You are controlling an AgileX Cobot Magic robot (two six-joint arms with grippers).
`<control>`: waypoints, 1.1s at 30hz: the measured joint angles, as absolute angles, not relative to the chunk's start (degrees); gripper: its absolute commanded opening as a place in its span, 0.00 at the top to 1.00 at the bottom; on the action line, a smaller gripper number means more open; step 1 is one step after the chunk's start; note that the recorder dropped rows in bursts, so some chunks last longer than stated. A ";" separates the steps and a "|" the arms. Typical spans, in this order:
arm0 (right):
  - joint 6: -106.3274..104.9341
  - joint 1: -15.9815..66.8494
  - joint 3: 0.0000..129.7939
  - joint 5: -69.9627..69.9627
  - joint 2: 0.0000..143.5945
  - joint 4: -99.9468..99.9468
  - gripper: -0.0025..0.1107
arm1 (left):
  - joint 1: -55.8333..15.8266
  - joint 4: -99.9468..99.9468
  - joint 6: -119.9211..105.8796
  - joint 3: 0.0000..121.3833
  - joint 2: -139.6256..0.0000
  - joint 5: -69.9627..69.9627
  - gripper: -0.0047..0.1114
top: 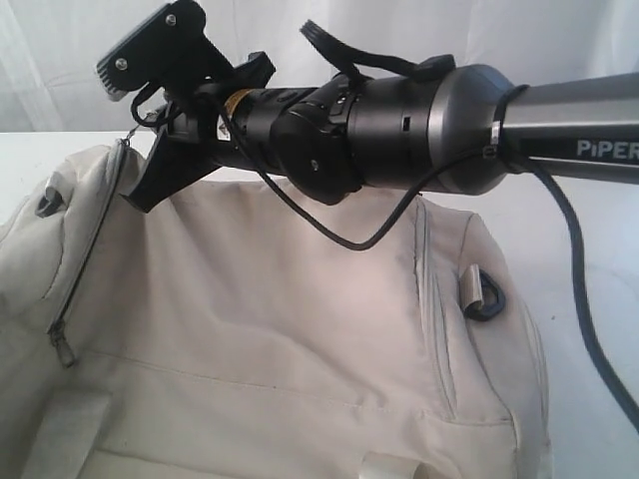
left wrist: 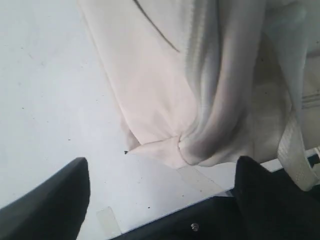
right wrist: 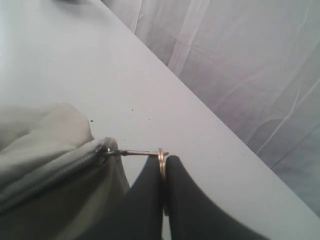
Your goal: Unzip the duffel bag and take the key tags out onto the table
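The cream duffel bag [top: 270,329] fills the lower part of the exterior view and lies on the white table [top: 599,249]. My right gripper [right wrist: 164,161] is shut on the metal zipper-pull ring [right wrist: 161,156], which is pulled taut from the slider [right wrist: 107,147] at the bag's far left end. In the exterior view that arm reaches across the bag to the same gripper [top: 140,125]. The zip line [top: 95,235] behind the slider looks closed. My left gripper [left wrist: 162,165] hangs open over the table beside a corner of the bag [left wrist: 165,145], holding nothing. The key tags are out of view.
A black D-ring [top: 485,295] sits on the bag's right side, and a second slider [top: 62,345] at the zip's near end. Webbing strap [left wrist: 295,155] lies by the table edge [left wrist: 200,197]. White curtain [right wrist: 250,60] hangs behind the table.
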State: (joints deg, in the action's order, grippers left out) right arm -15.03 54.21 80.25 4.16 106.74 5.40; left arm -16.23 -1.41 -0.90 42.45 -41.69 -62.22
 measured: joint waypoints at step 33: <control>-23.47 62.88 80.38 -4.34 104.93 5.30 0.98 | -16.23 20.99 -28.14 49.58 -52.05 -33.63 0.26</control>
